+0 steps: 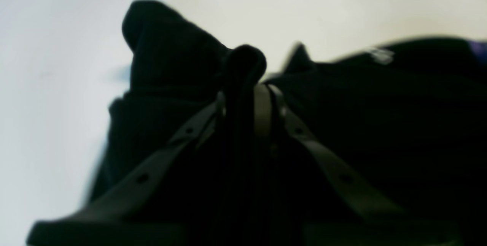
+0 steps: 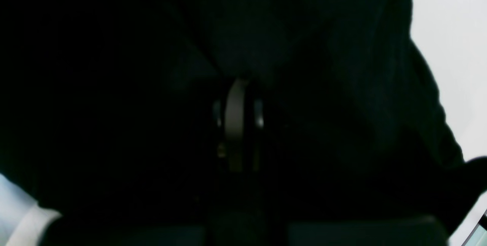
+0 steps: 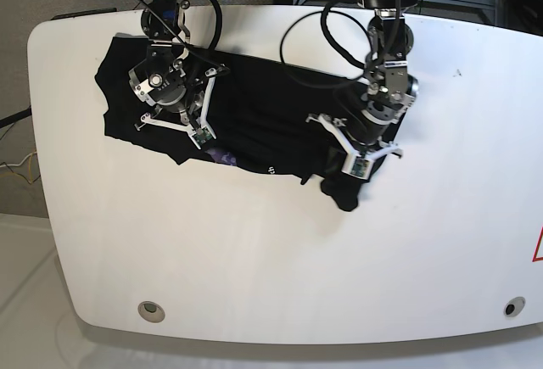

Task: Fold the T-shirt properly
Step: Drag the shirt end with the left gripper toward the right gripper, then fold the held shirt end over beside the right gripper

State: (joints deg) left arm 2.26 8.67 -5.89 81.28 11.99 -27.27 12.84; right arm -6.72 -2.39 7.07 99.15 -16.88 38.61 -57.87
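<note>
The left gripper [image 1: 243, 86] is clamped on a bunched ridge of the T-shirt [image 1: 171, 59]: in its wrist view the two fingers [image 1: 262, 105] press close together with black cloth rising in a soft lump between and above them. In the base view this gripper [image 3: 355, 165] sits at the shirt's near right corner, where the fabric is gathered into a dark wad reaching toward the table's front. The right gripper [image 2: 239, 97] has its jaws drawn together, buried in black cloth that fills nearly its whole wrist view; a fold seems pinched between them, though the darkness hides the contact itself. In the base view it [image 3: 202, 136] is low over the left part of the shirt.

The T-shirt [image 3: 254, 114] is plain matte black, spread crumpled across the far half of the white table [image 3: 254, 250], its left portion lying fairly flat and its near edge ragged. A small purple patch and white print show at that near edge between the two grippers. No containers are in view.

Both arms reach down from the far side of the table, wrists bent toward the cloth, black cables looping behind them.
</note>
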